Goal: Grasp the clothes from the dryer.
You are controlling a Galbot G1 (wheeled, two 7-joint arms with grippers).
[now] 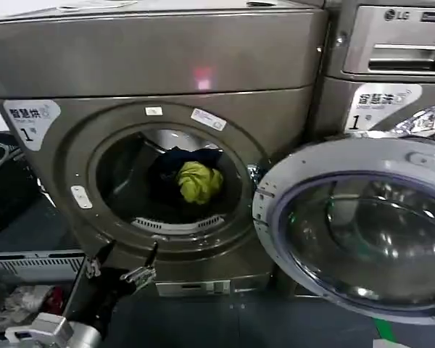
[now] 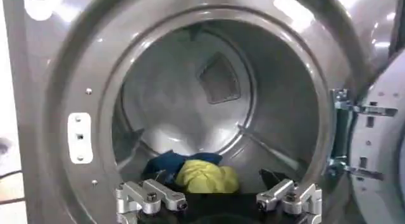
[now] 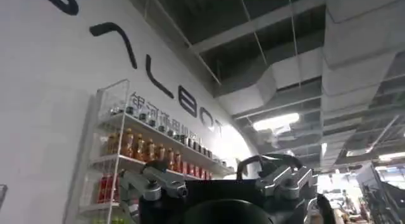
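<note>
The dryer stands with its porthole open, the steel drum in plain sight. The clothes lie low in the drum: a lime yellow-green garment bunched in front of a dark navy one. My left gripper hangs open just outside and below the porthole's lower rim, aimed into the drum, with nothing between its fingers. The lime bundle sits a short way beyond, between the two fingertips' lines. My right gripper is raised away from the machine, open and empty, facing a wall and ceiling.
The dryer's round glass door swings out wide on the right, its hinge at the porthole's edge. An LG machine stands beside it. A grey basket with laundry sits at the lower left, a black crate behind it.
</note>
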